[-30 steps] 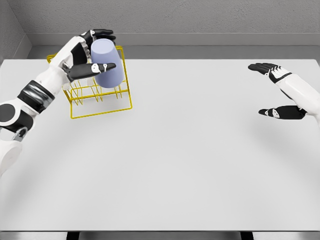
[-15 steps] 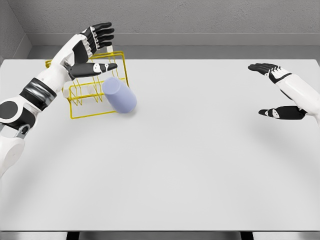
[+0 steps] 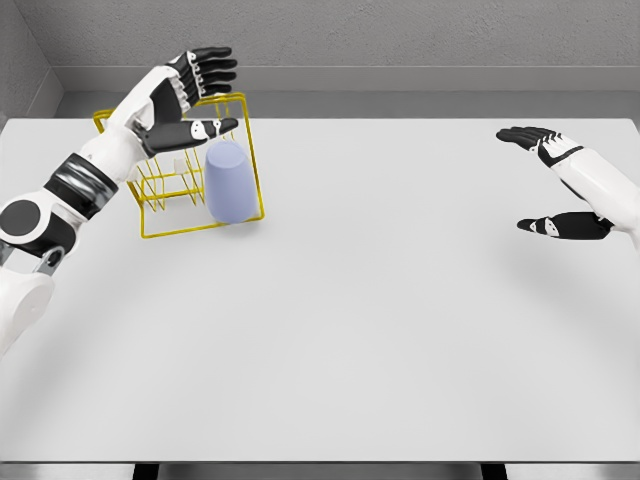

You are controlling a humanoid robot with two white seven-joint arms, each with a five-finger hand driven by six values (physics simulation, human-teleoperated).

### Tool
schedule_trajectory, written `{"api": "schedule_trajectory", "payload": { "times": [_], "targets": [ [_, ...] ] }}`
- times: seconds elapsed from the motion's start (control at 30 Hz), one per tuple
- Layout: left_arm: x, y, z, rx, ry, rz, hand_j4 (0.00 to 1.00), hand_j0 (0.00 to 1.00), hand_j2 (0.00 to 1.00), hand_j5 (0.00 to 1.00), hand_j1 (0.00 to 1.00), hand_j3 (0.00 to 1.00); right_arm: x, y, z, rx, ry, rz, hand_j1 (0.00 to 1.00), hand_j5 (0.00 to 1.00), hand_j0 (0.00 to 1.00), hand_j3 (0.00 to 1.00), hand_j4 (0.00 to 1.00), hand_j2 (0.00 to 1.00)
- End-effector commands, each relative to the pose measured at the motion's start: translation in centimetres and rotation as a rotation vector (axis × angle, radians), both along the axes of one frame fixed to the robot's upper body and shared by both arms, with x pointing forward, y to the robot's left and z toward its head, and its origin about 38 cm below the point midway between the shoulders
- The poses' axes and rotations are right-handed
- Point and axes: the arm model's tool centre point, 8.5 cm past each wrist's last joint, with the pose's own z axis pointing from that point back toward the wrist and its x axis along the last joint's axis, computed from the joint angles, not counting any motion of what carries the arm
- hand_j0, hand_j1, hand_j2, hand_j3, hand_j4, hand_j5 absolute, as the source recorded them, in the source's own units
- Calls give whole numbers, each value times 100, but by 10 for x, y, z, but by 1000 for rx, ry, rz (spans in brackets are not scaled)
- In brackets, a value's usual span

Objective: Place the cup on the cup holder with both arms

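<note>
A pale lavender cup (image 3: pixel 228 182) stands upside down at the front right corner of the yellow wire cup holder (image 3: pixel 160 195), at the table's far left. My left hand (image 3: pixel 195 95) hovers above and behind the cup, fingers spread, holding nothing. Over at the table's right side my right hand (image 3: pixel 545 180) hangs open above the surface, thumb and fingers wide apart.
The white table (image 3: pixel 380 300) ends at a grey wall along the back. Its front edge runs across the bottom of the head view. Nothing else stands on it besides the rack and cup.
The left hand let go of the cup and rose a little. The cup dropped, tipped sideways, then settled upright and inverted on the rack's front right corner. The right arm stayed still.
</note>
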Motion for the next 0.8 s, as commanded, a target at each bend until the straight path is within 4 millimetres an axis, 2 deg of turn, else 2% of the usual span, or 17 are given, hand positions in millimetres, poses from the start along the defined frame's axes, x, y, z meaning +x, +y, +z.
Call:
{"api": "schedule_trajectory", "payload": {
  "times": [0.0,0.17,0.4,0.53,0.63,0.7,0.77],
  "targets": [
    [-2,-1,5,-5,-14,-10,80,80,80,80,80,80,0,0,1,8,0,0,100,100,100,100,100,100],
    [-14,-2,18,0,-58,-37,80,80,80,80,80,80,0,-1,0,8,1,-1,100,100,100,100,100,100],
    [-40,43,19,34,-94,0,82,82,82,82,82,82,0,-1,0,8,1,-1,100,100,100,100,100,100],
    [-52,64,27,22,-128,27,82,82,82,82,82,82,0,-1,0,9,3,-1,100,100,100,100,100,100],
    [-63,92,27,20,-141,71,84,84,84,84,84,84,0,-1,0,9,3,-3,100,100,100,100,100,100],
    [-70,107,26,16,-137,95,85,85,85,85,85,85,-1,-3,-1,10,4,-7,100,100,100,100,100,100],
    [-71,113,26,11,-134,108,95,95,95,95,95,95,-1,-3,-2,10,6,-8,100,100,100,100,100,100]
  ]
}}
